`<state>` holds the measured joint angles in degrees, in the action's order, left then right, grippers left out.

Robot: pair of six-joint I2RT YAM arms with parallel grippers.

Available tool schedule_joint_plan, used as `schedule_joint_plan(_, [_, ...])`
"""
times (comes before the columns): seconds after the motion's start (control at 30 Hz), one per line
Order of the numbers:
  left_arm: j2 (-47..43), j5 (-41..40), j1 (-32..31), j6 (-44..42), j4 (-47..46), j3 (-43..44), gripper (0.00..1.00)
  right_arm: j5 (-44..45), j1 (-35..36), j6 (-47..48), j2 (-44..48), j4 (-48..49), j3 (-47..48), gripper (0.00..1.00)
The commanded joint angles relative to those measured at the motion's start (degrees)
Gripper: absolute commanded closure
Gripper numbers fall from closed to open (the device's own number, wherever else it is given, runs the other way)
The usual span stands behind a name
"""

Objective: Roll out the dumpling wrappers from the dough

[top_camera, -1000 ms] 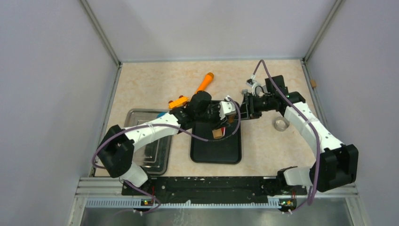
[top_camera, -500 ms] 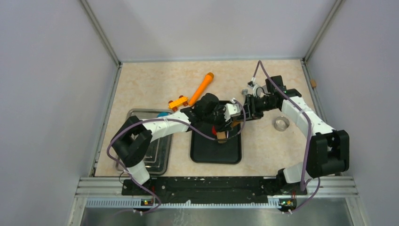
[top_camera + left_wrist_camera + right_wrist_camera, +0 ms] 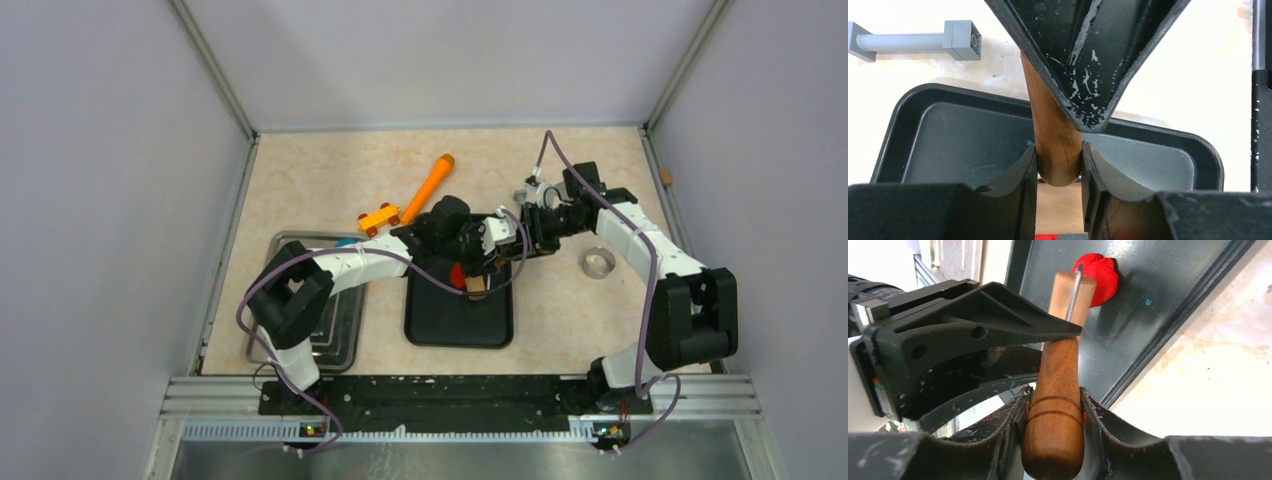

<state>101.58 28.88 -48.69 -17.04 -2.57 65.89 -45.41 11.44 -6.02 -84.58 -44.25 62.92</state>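
Both claws are on the wooden rolling pin (image 3: 1055,375). The left claw (image 3: 1059,165) pinches one end, and the right claw (image 3: 1054,412) looks snug around the grooved handle, though that's tough to call. The pin sits tilted over the black tray (image 3: 1148,305) on the bench (image 3: 1228,365). The red dough (image 3: 1096,271) blob lies in the tray by the pin's far end.

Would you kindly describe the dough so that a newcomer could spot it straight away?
Find the black tray in the middle of the tan table. On its floor lies the dough, by the end of the wooden rolling pin. It is the only bright red thing there: a small, lumpy blob, unlike the smooth brown pin.
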Motion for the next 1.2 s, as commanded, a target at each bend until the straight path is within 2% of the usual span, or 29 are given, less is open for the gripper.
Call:
schedule_joint_plan(0.0, [-0.2,0.3,0.0,-0.7,-3.6,3.0,1.0,-1.5,0.1,0.7,-0.9,0.9,0.6,0.67])
schedule_joint_plan(0.13, [-0.4,0.1,0.1,-1.7,-2.6,2.8,1.0,-0.8,0.0,1.0,-1.8,1.2,1.0,0.77])
schedule_joint_plan(0.2, [-0.5,0.2,0.2,-2.2,-2.4,2.7,1.0,-1.2,0.0,1.1,-2.0,1.5,1.5,0.78])
schedule_joint_plan(0.27, [-0.6,0.6,0.3,-2.9,-2.4,2.7,1.0,-1.5,-0.2,1.0,-2.4,1.6,2.5,0.69])
schedule_joint_plan(0.33, [-0.5,0.8,0.3,-3.2,-2.4,2.8,1.0,-1.4,-0.2,1.0,-2.7,2.0,3.4,0.53])
schedule_joint_plan(0.4, [-0.4,1.1,0.4,-3.2,-2.3,3.1,1.0,-0.7,-0.3,0.5,-3.0,2.9,4.0,0.49])
schedule_joint_plan(0.47, [-0.2,1.4,0.4,-3.1,-2.2,3.3,1.0,-0.8,-0.3,0.0,-3.7,3.4,4.5,0.54])
schedule_joint_plan(0.87, [0.5,-3.7,0.8,-4.0,-2.6,3.8,1.0,-0.7,-0.4,1.3,-6.0,3.0,5.9,1.0])
schedule_joint_plan(1.17, [2.4,-4.0,1.1,-3.5,-3.6,2.0,1.0,3.2,-0.4,1.3,-9.7,4.0,6.3,1.0])
